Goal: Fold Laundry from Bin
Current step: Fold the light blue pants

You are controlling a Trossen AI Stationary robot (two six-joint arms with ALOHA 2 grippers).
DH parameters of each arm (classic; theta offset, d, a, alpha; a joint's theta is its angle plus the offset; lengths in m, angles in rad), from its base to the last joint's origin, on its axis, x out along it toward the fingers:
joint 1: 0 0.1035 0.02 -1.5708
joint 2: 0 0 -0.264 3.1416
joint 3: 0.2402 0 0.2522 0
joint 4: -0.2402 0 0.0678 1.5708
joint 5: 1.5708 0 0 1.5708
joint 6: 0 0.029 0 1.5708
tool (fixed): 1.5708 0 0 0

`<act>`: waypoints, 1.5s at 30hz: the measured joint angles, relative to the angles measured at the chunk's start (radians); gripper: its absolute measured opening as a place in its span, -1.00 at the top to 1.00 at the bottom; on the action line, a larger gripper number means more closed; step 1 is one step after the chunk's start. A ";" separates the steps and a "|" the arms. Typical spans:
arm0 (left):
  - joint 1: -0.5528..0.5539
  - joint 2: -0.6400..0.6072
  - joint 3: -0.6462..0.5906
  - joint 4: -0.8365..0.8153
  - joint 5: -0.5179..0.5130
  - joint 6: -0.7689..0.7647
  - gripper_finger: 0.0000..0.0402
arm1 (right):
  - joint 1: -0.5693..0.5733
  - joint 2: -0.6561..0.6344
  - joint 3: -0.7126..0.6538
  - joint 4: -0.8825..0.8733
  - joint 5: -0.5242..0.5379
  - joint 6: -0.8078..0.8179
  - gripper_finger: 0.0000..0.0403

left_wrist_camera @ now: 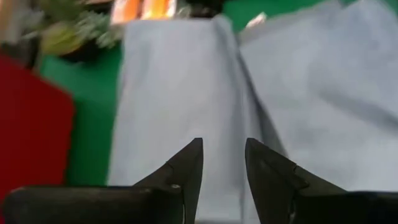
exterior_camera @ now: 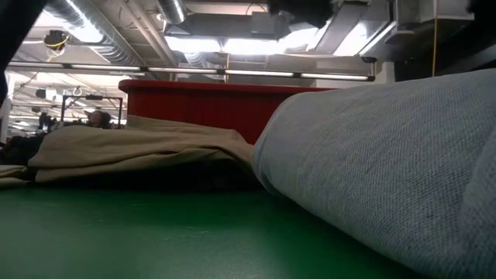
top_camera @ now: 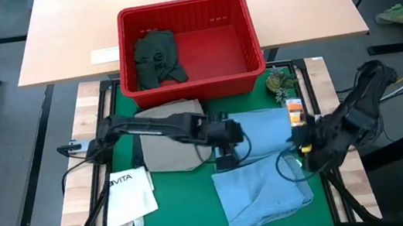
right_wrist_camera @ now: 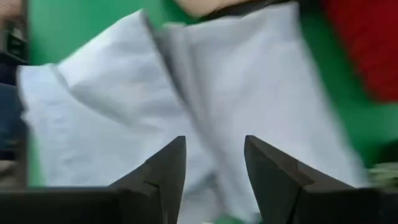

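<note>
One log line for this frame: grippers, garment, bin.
left gripper: open over light blue jeans | right gripper: open at jeans' right edge | bin: dark green piece inside | khaki trousers on mat

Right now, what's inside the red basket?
In the red basket, one dark green garment lies bunched at one end; the rest of the floor shows bare. Anything beneath that garment is covered.

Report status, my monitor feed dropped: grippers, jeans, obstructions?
Left gripper open, empty, over the light blue denim jeans mid-mat. Right gripper open at their right edge. Khaki trousers lie alongside, dark green garment in red plastic bin.
</note>
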 joint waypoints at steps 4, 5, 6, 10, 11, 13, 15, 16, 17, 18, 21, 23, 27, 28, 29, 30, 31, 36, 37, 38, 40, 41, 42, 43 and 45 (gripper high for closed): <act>-0.077 -0.050 0.000 -0.125 -0.092 -0.025 0.45 | 0.031 0.015 -0.172 0.194 -0.077 0.037 0.18; -0.097 -0.055 0.000 -0.151 -0.087 -0.025 0.46 | 0.032 0.020 -0.209 0.231 -0.093 0.038 0.18; -0.118 -0.057 0.000 -0.166 -0.072 -0.025 0.47 | 0.032 0.023 -0.243 0.259 -0.111 0.040 0.18; -0.199 -0.053 -0.014 -0.254 -0.062 -0.043 0.50 | 0.031 0.021 -0.356 0.367 -0.209 0.067 0.18; -0.214 -0.054 -0.036 -0.252 -0.068 -0.050 0.51 | 0.031 0.021 -0.381 0.396 -0.220 0.077 0.18; -0.239 -0.067 -0.087 -0.265 -0.100 -0.071 0.52 | 0.031 0.021 -0.423 0.448 -0.241 0.088 0.18; -0.262 -0.086 -0.143 -0.294 -0.133 -0.103 0.53 | 0.031 0.019 -0.458 0.497 -0.256 0.090 0.18; -0.271 -0.102 -0.173 -0.304 -0.152 -0.121 0.54 | 0.031 0.019 -0.472 0.515 -0.266 0.096 0.18; -0.279 -0.124 -0.208 -0.311 -0.170 -0.139 0.54 | 0.031 0.019 -0.483 0.519 -0.270 0.110 0.18; -0.288 -0.147 -0.244 -0.314 -0.190 -0.159 0.55 | 0.031 0.019 -0.491 0.515 -0.273 0.129 0.18; -0.301 -0.236 -0.376 -0.305 -0.258 -0.228 0.56 | 0.031 0.018 -0.513 0.498 -0.275 0.200 0.18; -0.301 -0.309 -0.476 -0.264 -0.293 -0.283 0.57 | 0.031 0.018 -0.533 0.485 -0.275 0.251 0.18; -0.308 -0.454 -0.684 -0.100 -0.307 -0.339 0.59 | 0.031 0.018 -0.573 0.494 -0.312 0.349 0.18; -0.308 -0.481 -0.734 -0.046 -0.306 -0.339 0.59 | 0.031 0.018 -0.580 0.497 -0.321 0.369 0.18; -0.309 -0.506 -0.780 0.006 -0.302 -0.336 0.60 | 0.031 0.018 -0.584 0.498 -0.327 0.382 0.18; -0.308 -0.527 -0.825 0.057 -0.301 -0.335 0.60 | 0.031 0.018 -0.588 0.505 -0.329 0.394 0.18; -0.307 -0.544 -0.863 0.104 -0.302 -0.333 0.60 | 0.031 0.016 -0.591 0.516 -0.330 0.400 0.18; -0.291 -0.577 -1.016 0.290 -0.294 -0.332 0.60 | 0.031 0.009 -0.594 0.578 -0.329 0.402 0.18; -0.290 -0.575 -1.040 0.327 -0.291 -0.332 0.60 | 0.031 0.010 -0.594 0.581 -0.330 0.403 0.18; -0.290 -0.575 -1.062 0.362 -0.283 -0.332 0.60 | 0.031 0.010 -0.594 0.581 -0.329 0.409 0.18; -0.289 -0.572 -1.099 0.466 -0.259 -0.328 0.60 | 0.031 0.010 -0.594 0.576 -0.326 0.425 0.18; -0.289 -0.572 -1.118 0.515 -0.248 -0.317 0.60 | 0.031 0.010 -0.594 0.570 -0.317 0.430 0.18; -0.289 -0.571 -1.135 0.550 -0.239 -0.304 0.60 | 0.031 0.010 -0.596 0.571 -0.311 0.431 0.18; -0.291 -0.570 -1.147 0.589 -0.235 -0.288 0.60 | 0.031 0.010 -0.602 0.581 -0.309 0.432 0.18; -0.297 -0.570 -1.160 0.660 -0.230 -0.268 0.60 | 0.031 0.011 -0.624 0.602 -0.308 0.449 0.18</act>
